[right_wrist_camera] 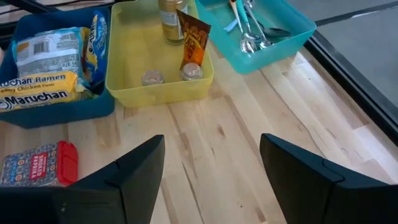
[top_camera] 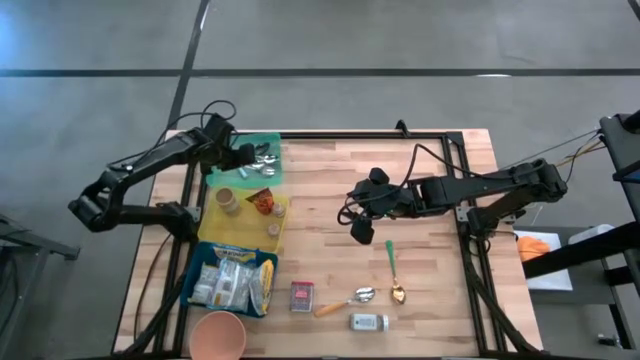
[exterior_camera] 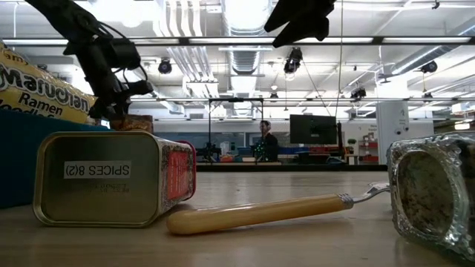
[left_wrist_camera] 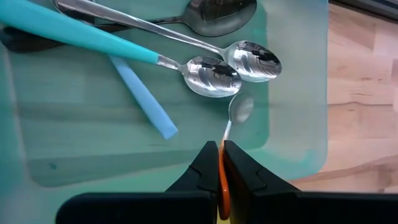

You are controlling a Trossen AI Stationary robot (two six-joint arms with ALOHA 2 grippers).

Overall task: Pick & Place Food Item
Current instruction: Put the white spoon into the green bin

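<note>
My left gripper (top_camera: 245, 156) hangs over the teal bin (top_camera: 248, 138) at the table's far left, shut on a small spoon with an orange handle (left_wrist_camera: 241, 109). Several other spoons (left_wrist_camera: 214, 76) lie on the bin's floor. My right gripper (right_wrist_camera: 211, 168) hovers open above the bare wood mid-table, with nothing between its fingers. Ramen packs (top_camera: 236, 280) lie in the blue bin (top_camera: 195, 288). A red spice tin (top_camera: 302, 296) rests on its side on the table. My left gripper pinches the small spoon's orange handle (left_wrist_camera: 221, 179) between its two fingers, which slant steeply down and lie along the handle. The spoon sticks out ahead of the fingertips, bowl end low over the bin floor. Whether the bowl touches the floor I cannot tell.
A yellow bin (top_camera: 212, 228) between the teal and blue bins holds small jars and an orange packet (top_camera: 262, 202). On the near side lie a green-handled spoon (top_camera: 392, 268), a yellow-handled spoon (top_camera: 345, 302), a small jar (top_camera: 368, 322) and a pink cup (top_camera: 218, 336).
</note>
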